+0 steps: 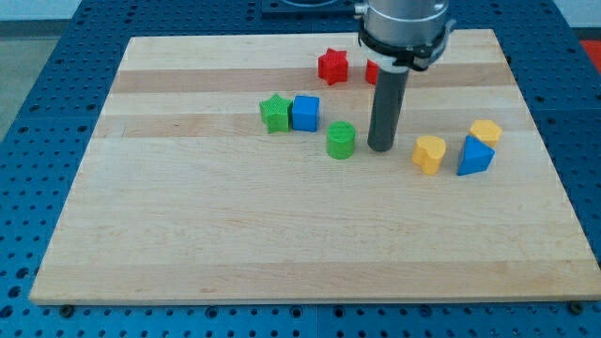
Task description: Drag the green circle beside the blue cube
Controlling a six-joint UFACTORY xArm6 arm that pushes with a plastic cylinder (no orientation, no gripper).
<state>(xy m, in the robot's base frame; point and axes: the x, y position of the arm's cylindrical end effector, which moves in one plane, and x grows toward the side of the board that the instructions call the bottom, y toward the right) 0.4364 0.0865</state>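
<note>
The green circle (pixel 341 140) stands on the wooden board (pixel 282 235), a little below and to the right of the blue cube (pixel 305 113), with a small gap between them. My tip (pixel 380 147) rests on the board just to the right of the green circle, close to it but apart. The rod rises from there to the arm's head at the view's top.
A green star (pixel 275 113) touches the blue cube's left side. A red star (pixel 332 66) lies near the top; another red block (pixel 373 71) is partly hidden behind the rod. At the right lie a yellow heart (pixel 428 154), a blue triangle (pixel 474 156) and a yellow block (pixel 485 131).
</note>
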